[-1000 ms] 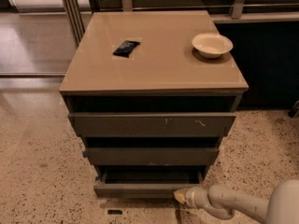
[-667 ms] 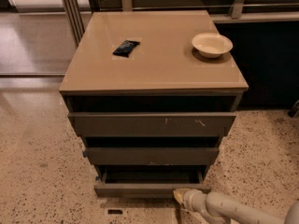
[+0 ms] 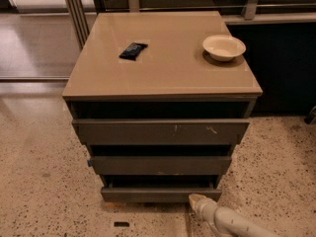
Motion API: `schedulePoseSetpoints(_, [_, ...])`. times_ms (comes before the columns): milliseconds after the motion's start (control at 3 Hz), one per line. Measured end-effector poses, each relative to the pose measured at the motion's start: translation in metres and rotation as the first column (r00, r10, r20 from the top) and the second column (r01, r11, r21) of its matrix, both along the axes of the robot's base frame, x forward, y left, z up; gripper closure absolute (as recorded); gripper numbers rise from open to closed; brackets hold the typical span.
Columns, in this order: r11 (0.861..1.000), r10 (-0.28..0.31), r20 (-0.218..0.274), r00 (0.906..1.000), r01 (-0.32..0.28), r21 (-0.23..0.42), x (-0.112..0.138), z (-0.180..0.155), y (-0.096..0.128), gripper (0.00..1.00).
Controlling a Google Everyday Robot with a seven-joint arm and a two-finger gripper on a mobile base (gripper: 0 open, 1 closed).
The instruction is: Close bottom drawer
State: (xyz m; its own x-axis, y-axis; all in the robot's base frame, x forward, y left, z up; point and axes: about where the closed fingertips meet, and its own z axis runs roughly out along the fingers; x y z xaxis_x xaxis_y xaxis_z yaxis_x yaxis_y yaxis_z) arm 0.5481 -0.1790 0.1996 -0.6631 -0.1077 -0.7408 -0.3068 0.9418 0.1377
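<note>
The bottom drawer (image 3: 148, 194) is the lowest and narrowest front of the tan-topped cabinet (image 3: 163, 68), dark grey-brown and plain. It stands out only slightly, with a dark gap above its front. My gripper (image 3: 197, 200) is at the floor level, its pale tip right at the lower right part of the drawer front; the white arm (image 3: 232, 223) runs off to the bottom right.
A widest drawer front with pale scratches (image 3: 160, 131) and a middle front (image 3: 160, 164) with a blue bit (image 3: 90, 162) at its left sit above. A cream bowl (image 3: 223, 47) and a dark packet (image 3: 133, 51) lie on top. Speckled floor surrounds the cabinet; a dark wall stands at the right.
The bottom drawer has slid inward; its grey box interior no longer shows. My gripper has followed the front toward the cabinet.
</note>
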Motion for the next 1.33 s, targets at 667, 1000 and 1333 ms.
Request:
schedulePoseSetpoints(667, [0.998,-0.055,0.032,0.998,0.056,-0.028,0.015,0.0,-0.017,1.0])
schedulePoseSetpoints(1000, [0.997,-0.067,0.025,0.9975,0.067,-0.031,0.032,-0.003,-0.024,1.0])
schedulePoseSetpoints(1333, [0.997,-0.067,0.017,0.9976,0.068,-0.031,0.04,-0.005,-0.023,1.0])
